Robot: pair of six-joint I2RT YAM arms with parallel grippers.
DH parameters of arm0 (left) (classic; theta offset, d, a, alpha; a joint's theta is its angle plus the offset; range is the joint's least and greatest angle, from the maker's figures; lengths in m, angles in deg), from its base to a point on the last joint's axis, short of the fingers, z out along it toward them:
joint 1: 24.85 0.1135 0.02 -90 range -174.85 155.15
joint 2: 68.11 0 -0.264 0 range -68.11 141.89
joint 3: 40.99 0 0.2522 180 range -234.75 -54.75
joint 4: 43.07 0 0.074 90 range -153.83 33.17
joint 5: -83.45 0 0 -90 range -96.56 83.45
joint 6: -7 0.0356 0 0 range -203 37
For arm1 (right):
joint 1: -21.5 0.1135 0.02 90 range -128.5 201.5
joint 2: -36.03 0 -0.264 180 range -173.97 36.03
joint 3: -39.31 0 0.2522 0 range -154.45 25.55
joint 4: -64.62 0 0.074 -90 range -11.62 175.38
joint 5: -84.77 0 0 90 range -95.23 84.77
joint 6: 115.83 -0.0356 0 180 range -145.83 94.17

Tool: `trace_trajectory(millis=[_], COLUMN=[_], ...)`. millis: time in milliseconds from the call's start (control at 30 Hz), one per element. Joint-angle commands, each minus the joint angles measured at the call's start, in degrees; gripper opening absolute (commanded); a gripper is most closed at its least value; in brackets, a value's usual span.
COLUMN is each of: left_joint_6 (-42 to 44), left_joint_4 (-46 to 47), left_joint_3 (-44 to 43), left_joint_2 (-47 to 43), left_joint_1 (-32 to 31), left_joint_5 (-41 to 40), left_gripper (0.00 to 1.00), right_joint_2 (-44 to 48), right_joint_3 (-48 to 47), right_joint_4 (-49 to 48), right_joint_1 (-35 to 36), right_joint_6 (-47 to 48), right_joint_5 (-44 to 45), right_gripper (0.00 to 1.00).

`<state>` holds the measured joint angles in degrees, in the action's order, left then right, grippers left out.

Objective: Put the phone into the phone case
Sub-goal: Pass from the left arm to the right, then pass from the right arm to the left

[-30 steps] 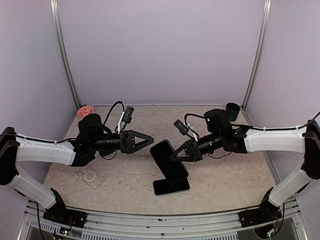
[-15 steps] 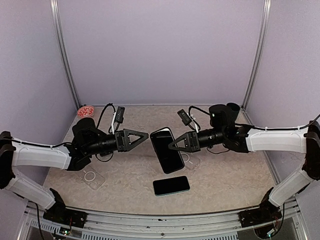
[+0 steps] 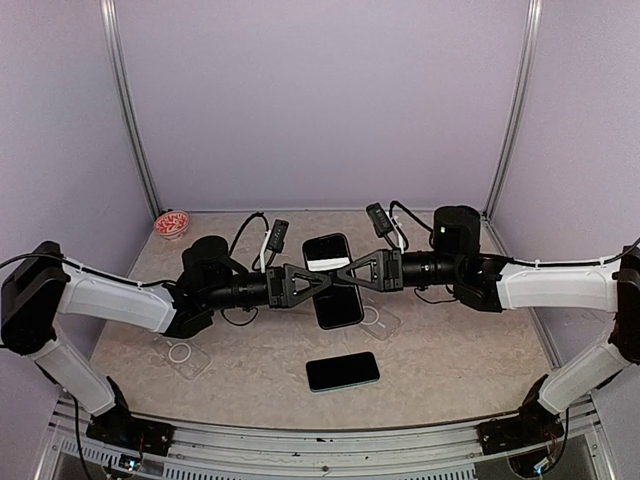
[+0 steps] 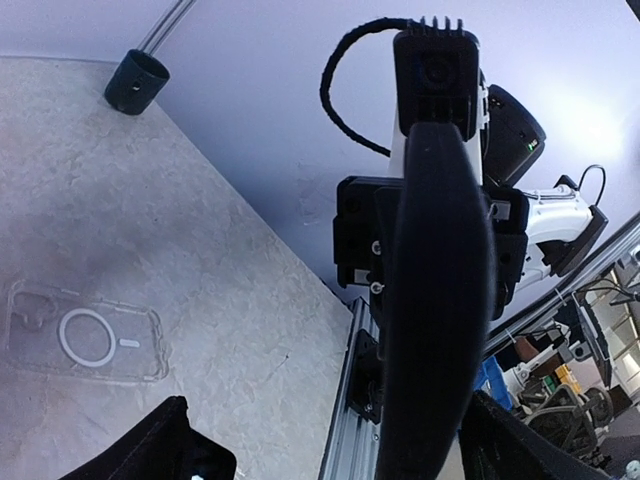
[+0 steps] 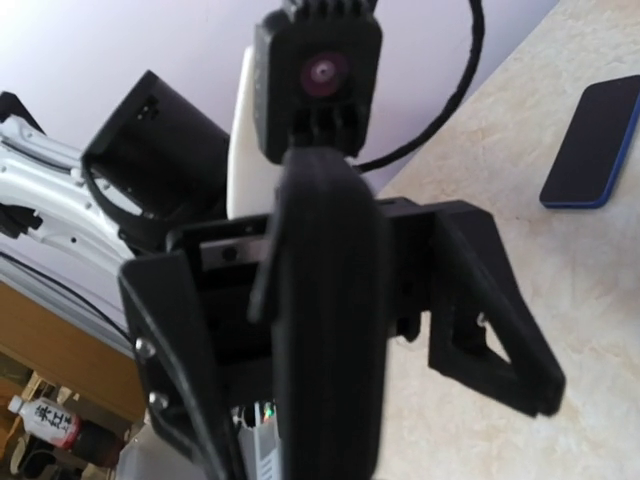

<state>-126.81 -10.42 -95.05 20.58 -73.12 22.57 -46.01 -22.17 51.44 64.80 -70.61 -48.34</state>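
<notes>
Phone (image 3: 338,306) in the air above mid-table, between the two arms, dark face toward the overhead camera, pale reflection on its far half. Right gripper (image 3: 346,272) clamped on it from the right, jaws pinched across the thin body. Left gripper (image 3: 318,284) reaches in from the left with jaws spread wide. In the right wrist view its fingers (image 5: 487,325) stand one on each side of the phone, which is seen edge-on, and they are not closed on it. Overhead, the tips of both grippers overlap in front of the phone, so contact between left gripper and phone cannot be told.

Clear phone case (image 3: 380,320) flat on the table (image 3: 250,385), below and just right of the held phone, partly hidden by it overhead. Its ring mark shows plainly in the left wrist view. Second clear case (image 3: 180,352) flat near the left arm, well apart from the first.

Blue-edged phone (image 3: 343,371) lying dark face up toward the near edge, apart from both cases. Dark cup (image 4: 135,82) at back right corner. Red-and-white round item (image 3: 172,222) at back left corner.
</notes>
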Motion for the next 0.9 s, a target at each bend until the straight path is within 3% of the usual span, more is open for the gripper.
trace_trajectory(millis=[0, 167, 433, 633, 867], left_joint_6=[-0.1, 0.0, 1.4, 3.9, 4.3], left_joint_4=[3.1, 3.6, 1.2, -5.5, -9.3], left_joint_3=[-3.1, -3.0, -2.9, -3.3, -3.7], left_joint_2=[1.8, 2.7, 2.5, 0.8, 0.2], left_joint_1=[-0.8, -0.8, -0.8, -0.9, -1.2], left_joint_5=[1.0, 1.3, 0.4, -3.1, -5.8], left_gripper=[0.8, 0.49, 0.1, 0.0, 0.0], right_joint_2=[0.7, 0.6, -0.7, -0.4, -0.3], right_joint_3=[-0.2, -0.4, -3.4, -7.7, -10.7], right_joint_4=[-4.2, -2.1, 6.9, 19.2, 25.7], right_joint_1=[-0.1, -0.1, 0.3, 0.8, 3.4], right_joint_6=[-1.0, 0.0, 3.6, 9.0, 11.9], right_joint_5=[1.0, 2.2, 6.1, 11.5, 18.0], right_gripper=[0.0, 0.0, 0.0, 0.15, 0.23])
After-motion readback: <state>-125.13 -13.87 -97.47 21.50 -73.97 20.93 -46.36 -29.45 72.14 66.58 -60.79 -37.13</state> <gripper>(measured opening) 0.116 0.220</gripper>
